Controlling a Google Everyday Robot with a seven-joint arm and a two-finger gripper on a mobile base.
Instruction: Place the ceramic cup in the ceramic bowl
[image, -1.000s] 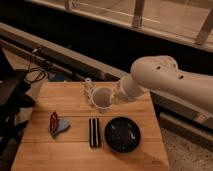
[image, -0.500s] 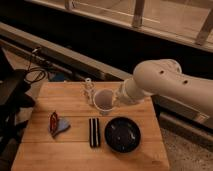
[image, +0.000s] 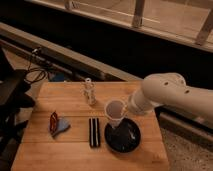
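white ceramic cup (image: 114, 112) in end effector (image: 125, 111), now nearer ceramic bowl (image: 122, 136)

Gripper (image: 125, 111) hidden behind ceramic cup (image: 114, 111); cup base overlaps ceramic bowl (image: 125, 137) rim.

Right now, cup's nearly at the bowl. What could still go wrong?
1. The ceramic cup, carried at the gripper, hangs over the far-left rim of the ceramic bowl, not its centre; released here it might clip the rim and tip.
2. The flat black bar lies close beside the bowl's left; a spilled cup could land there.
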